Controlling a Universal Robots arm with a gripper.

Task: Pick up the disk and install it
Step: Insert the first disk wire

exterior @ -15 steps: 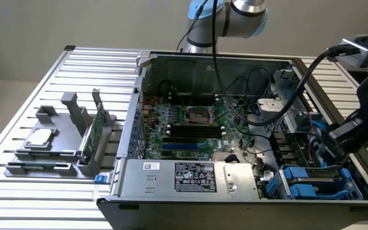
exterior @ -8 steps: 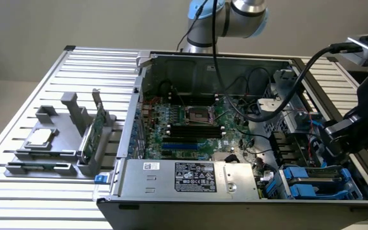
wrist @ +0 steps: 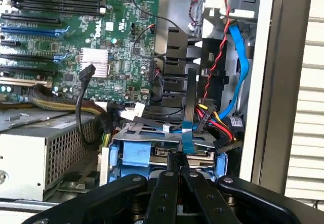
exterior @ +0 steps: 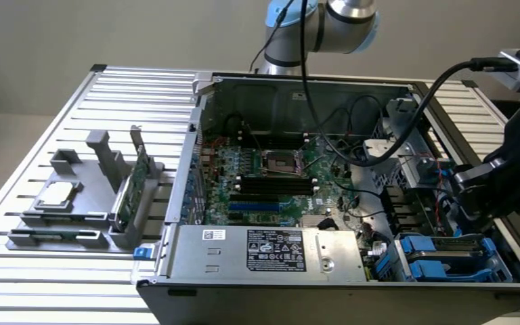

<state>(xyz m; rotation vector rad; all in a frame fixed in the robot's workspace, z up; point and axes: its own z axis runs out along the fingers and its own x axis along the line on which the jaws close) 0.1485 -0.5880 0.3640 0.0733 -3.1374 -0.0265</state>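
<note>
My gripper (wrist: 177, 167) hangs over the corner of the open computer case (exterior: 208, 108), which lies on a slatted metal table (exterior: 43, 284). My jaws are pressed together, and I can see nothing between them. Their tips sit right at the upper edge of the disk (wrist: 152, 154), though I cannot tell whether they touch it.

The disk (exterior: 445, 256) lies in the drive bay at the exterior view's right end of the case, with its bright blue carrier frame showing. It is just beside the grey power supply (exterior: 269, 254).

The green motherboard (wrist: 76, 37) carries the white "DELL" logo (wrist: 97, 29) near a finned silver heatsink (wrist: 93, 62). The power supply bears a black-and-white label (exterior: 276, 249) crowded with print and marks too small for me to read. Red, yellow and black wires (wrist: 215, 119) and a blue cable (wrist: 243, 67) run down toward the bay.
</note>
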